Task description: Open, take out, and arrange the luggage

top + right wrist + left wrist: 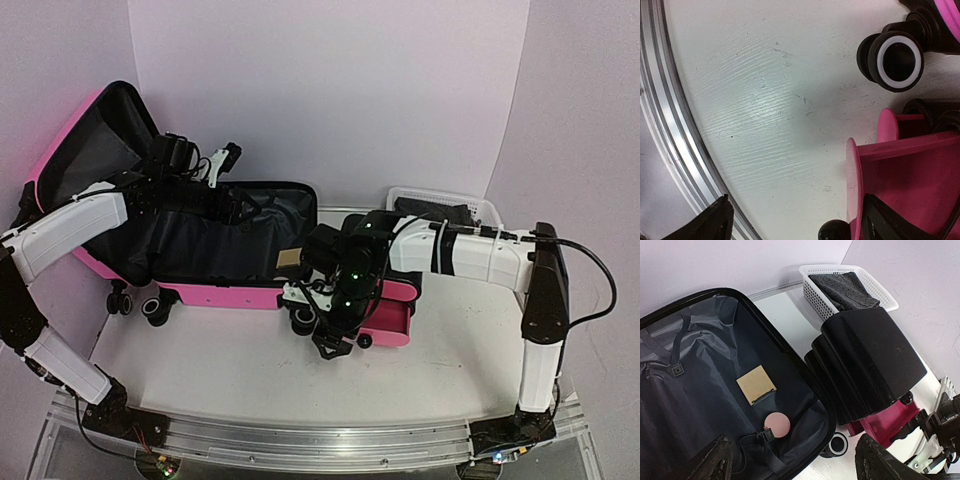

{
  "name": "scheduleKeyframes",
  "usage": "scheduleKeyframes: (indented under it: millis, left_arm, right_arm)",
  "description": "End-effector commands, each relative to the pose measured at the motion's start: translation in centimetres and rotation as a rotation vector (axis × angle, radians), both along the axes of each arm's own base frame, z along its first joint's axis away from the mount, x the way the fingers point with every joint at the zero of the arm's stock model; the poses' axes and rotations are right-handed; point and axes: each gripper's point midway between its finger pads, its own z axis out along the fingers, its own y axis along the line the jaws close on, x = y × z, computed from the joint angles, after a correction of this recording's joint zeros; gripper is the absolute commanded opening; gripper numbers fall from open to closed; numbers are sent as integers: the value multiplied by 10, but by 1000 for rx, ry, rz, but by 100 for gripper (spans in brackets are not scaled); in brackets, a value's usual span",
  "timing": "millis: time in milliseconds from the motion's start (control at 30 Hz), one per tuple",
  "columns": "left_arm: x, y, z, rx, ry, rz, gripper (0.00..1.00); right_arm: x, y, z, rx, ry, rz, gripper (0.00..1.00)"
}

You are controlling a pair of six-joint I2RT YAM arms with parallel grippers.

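Observation:
The hot-pink luggage (220,295) lies open at the left, with its lid (70,140) propped up and its black lining (700,390) bare. A tan square card (756,385) and a small pink disc (776,424) rest on the lining. My left gripper (235,205) hovers over the interior. In its wrist view the left gripper (800,465) is open and holds nothing. My right gripper (335,340) hangs low at the pulled-out pink drawer (385,325). Seen from its wrist, the right gripper (800,220) is open, and the drawer front (852,190) with its black knob (832,231) stands between the fingers.
A small black cabinet (865,365) stands just right of the luggage, largely under my right arm in the top view. Behind it sits a white mesh basket (440,205) holding dark cloth (845,287). A luggage wheel (896,55) is close to the drawer. The table's metal rail (670,150) runs nearby.

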Motion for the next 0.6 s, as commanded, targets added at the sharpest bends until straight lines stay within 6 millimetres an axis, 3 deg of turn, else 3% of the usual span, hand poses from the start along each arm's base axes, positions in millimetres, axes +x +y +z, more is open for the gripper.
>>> scheduleKeyframes:
  millis: [0,100,300,400,433,567]
  left_arm:
    - [4,-5,21,-36,-58,-22,85]
    - [9,-11,4,-16,-11,-37,85]
    - [35,-32,-44,31,122,-68,84]
    - [53,-42,-76,80,220,-68,82]
    - [62,-46,-97,102,273,-62,81]
    - [91,-62,-118,99,379,-9,77]
  right_arm:
    - [10,8,45,95,-85,-41,93]
    - [23,8,70,132,-170,-84,98]
    - [48,-1,114,205,-310,-170,98]
    - [62,-16,123,224,-332,-234,98]
    - [67,-22,124,230,-331,-258,98]
    - [77,-41,124,241,-325,-329,98]
